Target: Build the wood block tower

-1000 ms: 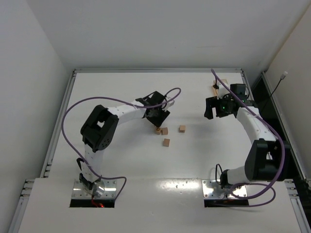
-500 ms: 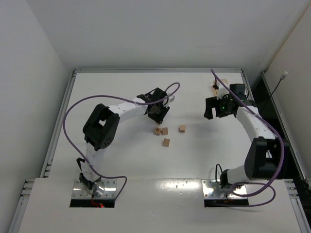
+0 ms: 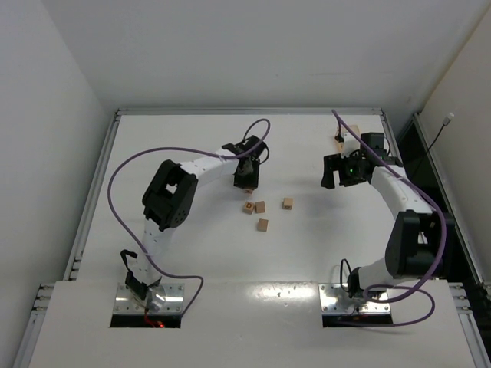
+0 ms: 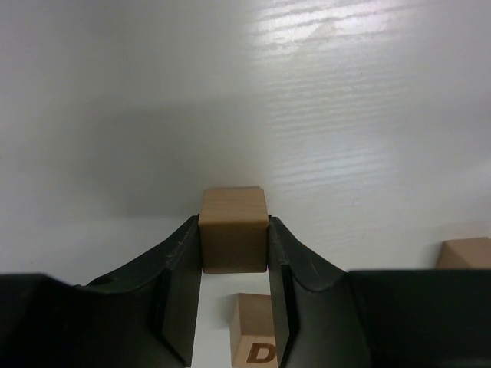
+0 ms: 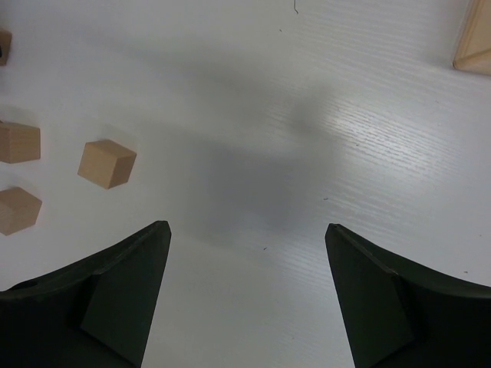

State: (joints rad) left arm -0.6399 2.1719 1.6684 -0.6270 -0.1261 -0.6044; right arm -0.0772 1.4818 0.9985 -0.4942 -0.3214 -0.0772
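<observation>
My left gripper (image 3: pixel 245 176) (image 4: pixel 234 224) is shut on a tan wooden cube (image 4: pixel 234 241), which shows just below the fingers in the top view. Just in front of it a cube marked D (image 3: pixel 249 207) (image 4: pixel 253 337) sits on the table beside a second cube (image 3: pixel 260 207). Two more cubes (image 3: pixel 287 203) (image 3: pixel 262 225) lie to the right and nearer. No stacked column shows. My right gripper (image 3: pixel 335 170) (image 5: pixel 245 228) is open and empty over bare table, right of the cubes (image 5: pixel 106 162). A tan wooden piece (image 3: pixel 340 139) (image 5: pixel 476 38) lies behind it.
The white table (image 3: pixel 192 253) has a raised metal rim along its left (image 3: pixel 96 192) and back edges. White walls stand close on the left and at the back. Purple cables loop over both arms.
My left gripper has drawn back from the group of cubes toward the far side and turned, with the cube between its fingers. The right arm has barely moved.
</observation>
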